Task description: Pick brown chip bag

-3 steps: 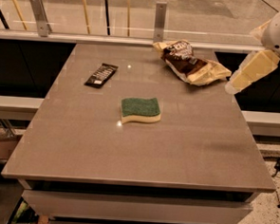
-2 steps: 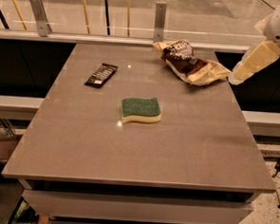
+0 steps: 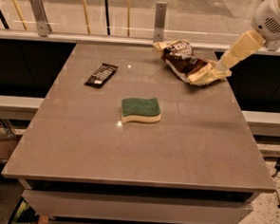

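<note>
The brown chip bag (image 3: 185,62) lies at about 1 o'clock on the bench (image 3: 128,156), near the far edge. Its long axis runs from 10 o'clock to 4 o'clock, with a pale yellow end at each tip. The tool (image 3: 222,67) slants in from 2 o'clock, its tip at the bag's 4 o'clock end; I cannot tell whether it is spread or pinching. A green sponge (image 3: 140,109) sits mid-bench, and a dark wrapper (image 3: 101,74) lies at 10 o'clock.
</note>
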{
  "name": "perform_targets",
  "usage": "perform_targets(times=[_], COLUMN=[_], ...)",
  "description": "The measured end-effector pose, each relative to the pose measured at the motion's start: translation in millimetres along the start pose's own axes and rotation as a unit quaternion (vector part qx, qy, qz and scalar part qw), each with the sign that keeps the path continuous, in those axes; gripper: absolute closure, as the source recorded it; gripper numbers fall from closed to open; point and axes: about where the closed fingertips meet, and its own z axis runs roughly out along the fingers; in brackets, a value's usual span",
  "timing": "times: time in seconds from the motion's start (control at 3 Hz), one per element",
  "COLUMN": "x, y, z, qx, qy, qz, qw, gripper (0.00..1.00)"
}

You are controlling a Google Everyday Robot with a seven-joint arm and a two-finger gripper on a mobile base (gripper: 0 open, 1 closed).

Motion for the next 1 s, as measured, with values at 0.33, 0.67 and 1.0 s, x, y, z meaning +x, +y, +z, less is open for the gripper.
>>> perform_targets(times=[0.33,0.67,1.0], x=[-16.6,-19.6,-25.4], y=[-1.9,-2.7,-5.9], z=[22.7,28.4,53.9], qx=[0.006,0.001,-0.016], qy=[0.001,0.005,-0.001], qz=[0.057,0.056,0.072], qw=[0.9984,0.9984,0.9972], gripper=[0.0,0.0,0.0])
